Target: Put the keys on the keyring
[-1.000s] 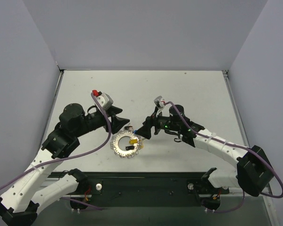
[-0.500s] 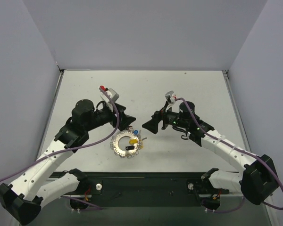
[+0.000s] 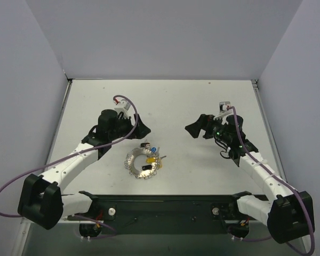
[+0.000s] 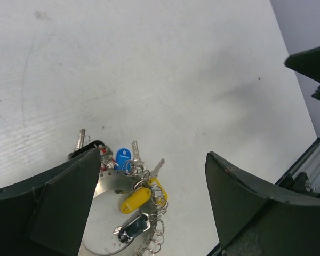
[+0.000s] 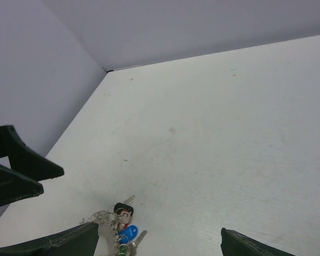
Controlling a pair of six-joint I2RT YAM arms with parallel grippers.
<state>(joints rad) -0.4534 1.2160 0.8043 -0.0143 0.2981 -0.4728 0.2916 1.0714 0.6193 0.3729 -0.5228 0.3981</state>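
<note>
White table (image 3: 202,101): left gripper (image 3: 141,128) and right gripper (image 3: 192,128) stand open, empty, flanking the keyring (image 3: 142,164), its keys (image 4: 134,198) seemingly threaded already

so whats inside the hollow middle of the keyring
A yellow-headed key and a dark-headed key lie across the keyring's centre, white table showing around them. In the left wrist view a finger of the left end effector covers its left part.

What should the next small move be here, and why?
Probably pull both arms back to rest. The left gripper and right gripper are open, empty and clear of the keyring. The keys look gathered on its rim, so nothing seems left to thread.
</note>
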